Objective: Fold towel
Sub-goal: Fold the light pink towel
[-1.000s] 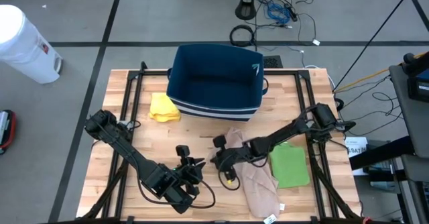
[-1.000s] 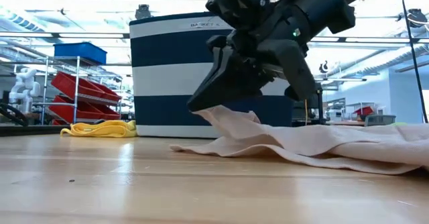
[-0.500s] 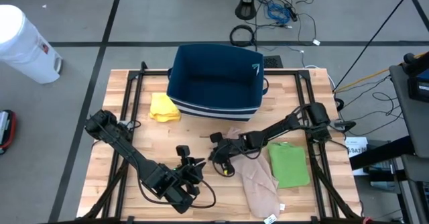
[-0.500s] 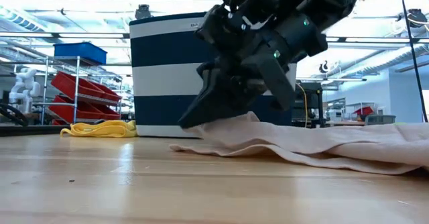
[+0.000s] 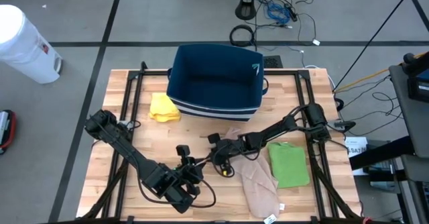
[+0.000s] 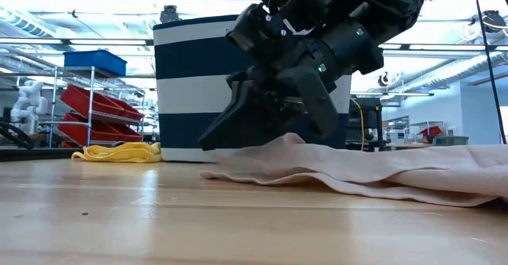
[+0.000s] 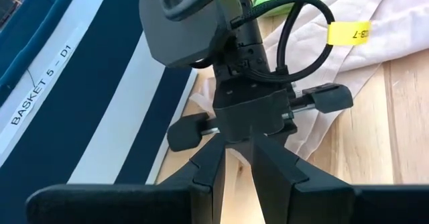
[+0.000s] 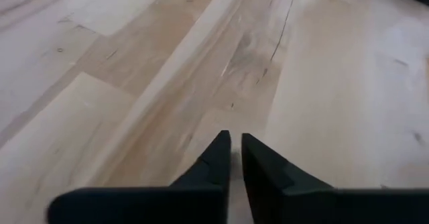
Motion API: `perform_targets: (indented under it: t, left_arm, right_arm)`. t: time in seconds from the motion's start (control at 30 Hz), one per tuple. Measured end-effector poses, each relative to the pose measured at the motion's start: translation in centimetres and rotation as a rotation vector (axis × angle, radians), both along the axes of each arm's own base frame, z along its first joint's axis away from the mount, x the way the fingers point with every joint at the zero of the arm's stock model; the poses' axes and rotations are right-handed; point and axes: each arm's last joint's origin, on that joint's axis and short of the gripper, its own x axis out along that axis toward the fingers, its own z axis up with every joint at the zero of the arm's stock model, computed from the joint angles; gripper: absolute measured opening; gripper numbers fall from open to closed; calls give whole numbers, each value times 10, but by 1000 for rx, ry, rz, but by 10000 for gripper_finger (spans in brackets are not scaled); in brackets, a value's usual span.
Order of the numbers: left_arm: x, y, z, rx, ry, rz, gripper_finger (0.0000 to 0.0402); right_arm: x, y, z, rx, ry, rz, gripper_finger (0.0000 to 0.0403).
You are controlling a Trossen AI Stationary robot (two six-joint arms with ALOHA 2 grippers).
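Note:
A beige towel (image 5: pixel 258 180) lies crumpled on the wooden table, right of centre, with its left edge (image 6: pixel 218 172) flat on the wood. My right gripper (image 5: pixel 216 158) sits low at that edge, its fingertips (image 6: pixel 208 144) just past the cloth toward the table's left. The right wrist view shows a narrow slit between its fingers (image 8: pixel 236 143), with only bare wood in it. My left gripper (image 5: pixel 194 163) hovers close by on the left, facing the right one. Its fingers (image 7: pixel 238 167) stand a little apart with nothing between them.
A navy-and-white striped basket (image 5: pixel 216 81) stands at the table's far middle. A yellow cloth (image 5: pixel 163 107) lies left of it and a folded green cloth (image 5: pixel 289 163) right of the towel. Bare wood stretches along the near left.
My right gripper has sunk and gone toward the table's left, tipping its fingers lower. The towel's left edge hung raised from the gripper a second ago. That edge has come down, and it now lies on the table in a low hump.

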Motion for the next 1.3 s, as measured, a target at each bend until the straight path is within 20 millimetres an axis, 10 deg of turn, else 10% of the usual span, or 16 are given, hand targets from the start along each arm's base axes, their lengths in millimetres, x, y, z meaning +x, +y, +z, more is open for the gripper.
perform_targets:
  t: [0.4, 1.3]
  left_arm:
    - [-1, -1, 0, -6, 3, -7, 76]
    - [0, 6, -22, -5, 17, 18, 76]
  right_arm:
    - [0, -7, 2, -49, -3, -124, 167]
    - [-9, 22, -14, 31, 92, -134, 144]
